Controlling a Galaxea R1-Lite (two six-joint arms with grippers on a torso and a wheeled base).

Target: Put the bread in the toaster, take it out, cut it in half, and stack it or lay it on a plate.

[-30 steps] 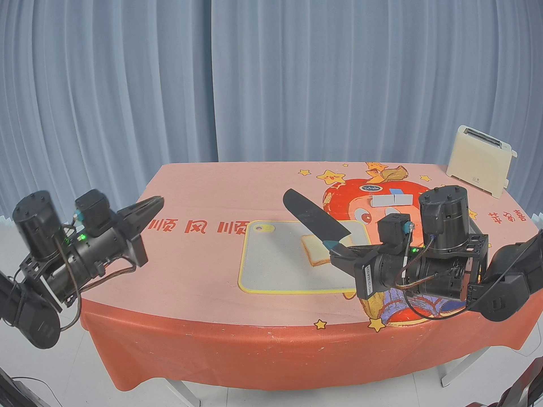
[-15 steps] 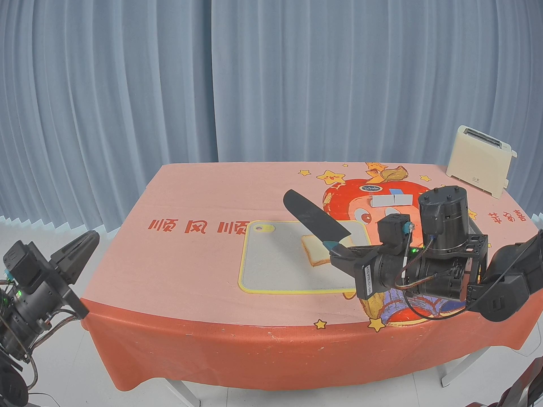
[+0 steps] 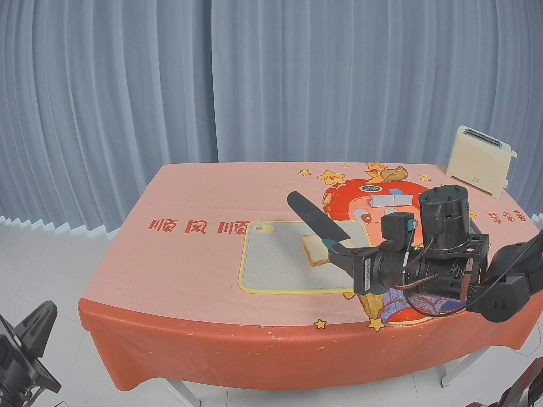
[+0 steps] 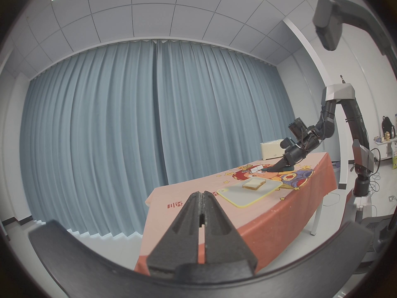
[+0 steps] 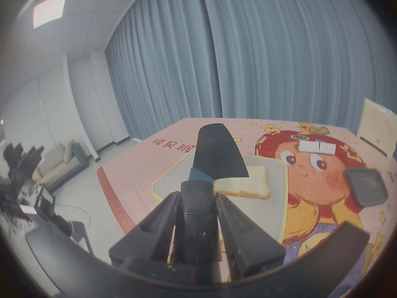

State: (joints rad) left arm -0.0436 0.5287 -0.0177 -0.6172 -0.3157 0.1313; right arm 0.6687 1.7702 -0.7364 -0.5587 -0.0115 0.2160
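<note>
Left gripper (image 4: pixel 201 203): fingers pressed together, holding nothing, hanging low off the near left corner of the table (image 3: pixel 186 267). Right gripper (image 5: pixel 197 197): fingers clamped on the handle of the knife (image 5: pixel 218 150), blade slanting over the bread (image 5: pixel 248 187). Bread lies flat on right part of cutting board (image 3: pixel 271 261), mid-table. Toaster (image 3: pixel 479 159) upright at far right corner

Tablecloth (image 3: pixel 198 267): matt printed cloth. Cutting board (image 3: pixel 271 261): smooth plastic. Knife (image 3: pixel 315 220): matt black blade. Toaster (image 3: pixel 478 162): smooth cream plastic, slight sheen. Curtain (image 3: pixel 169 69): matt cloth.
</note>
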